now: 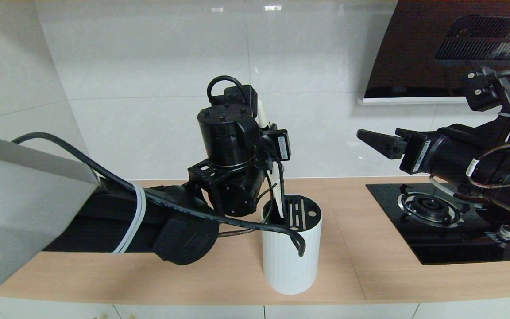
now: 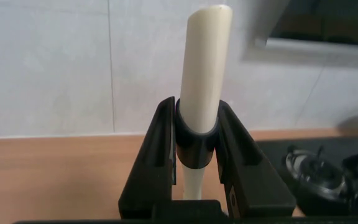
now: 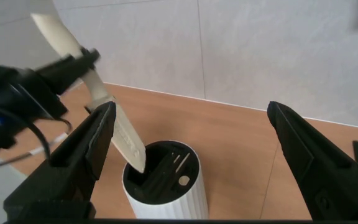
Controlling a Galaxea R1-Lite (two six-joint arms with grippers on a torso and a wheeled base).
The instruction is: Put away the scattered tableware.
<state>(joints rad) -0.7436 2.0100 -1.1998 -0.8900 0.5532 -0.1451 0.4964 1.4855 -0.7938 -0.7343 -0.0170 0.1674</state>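
Knife [image 3: 122, 130] is held by the left gripper [image 2: 197, 134], pinched tight on the handle. Its long axis is near upright and slightly tilted, blade down. The tip is at the top of the holder [image 1: 291, 252], near the worktop [image 1: 219, 274] front edge; whether it is inside a slot cannot be told. A straight lowering is judged next. The right gripper [image 1: 376, 141] is spread wide, well apart, toward the hob [image 1: 432, 221].

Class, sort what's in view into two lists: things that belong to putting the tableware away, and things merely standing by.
Belongs to the job: knife, in the left gripper; white slotted holder.
Merely standing by: open right gripper; gas hob; range hood; worktop.
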